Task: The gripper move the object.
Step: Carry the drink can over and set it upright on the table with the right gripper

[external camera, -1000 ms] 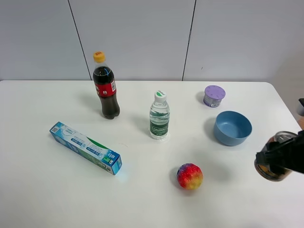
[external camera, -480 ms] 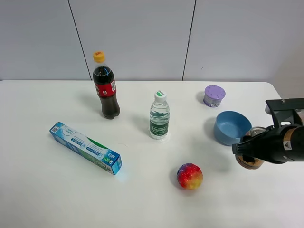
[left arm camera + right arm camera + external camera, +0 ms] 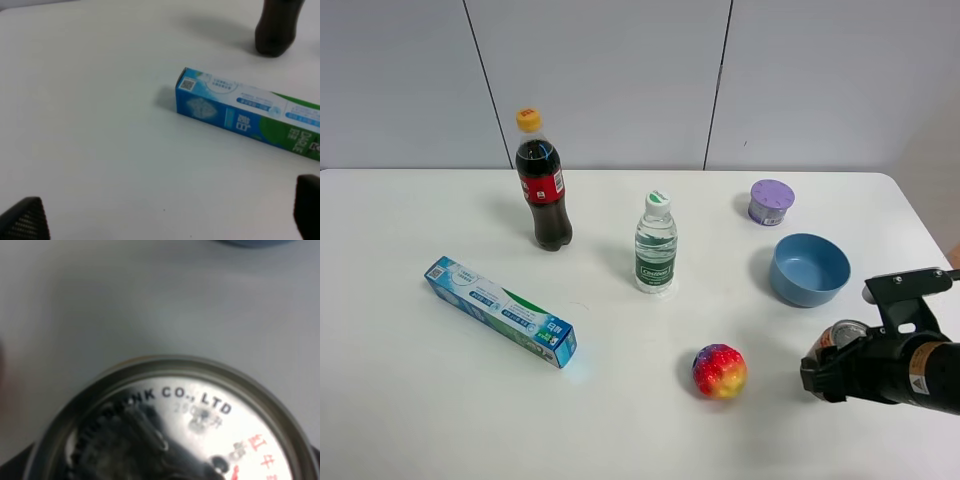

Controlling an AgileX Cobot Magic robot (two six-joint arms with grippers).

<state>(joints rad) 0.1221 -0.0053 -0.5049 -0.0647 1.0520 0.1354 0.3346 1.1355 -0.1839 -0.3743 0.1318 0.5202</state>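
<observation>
Thin metal, so the drink can (image 3: 844, 333) is probably rigid, slick and easily dented. Your right pincer (image 3: 830, 364) pinches its sides, front right of the tabletop (image 3: 620, 400), before the blue bowl (image 3: 810, 268).

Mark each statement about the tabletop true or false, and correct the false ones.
1. The cola bottle stands upright with its yellow cap on. True.
2. The rainbow ball lies inside the blue bowl. False: it rests on the table, apart from the bowl.
3. The right gripper is closed around the can. True.
4. The toothpaste box stands on end beside the water bottle. False: it lies flat, well away from that bottle.
</observation>
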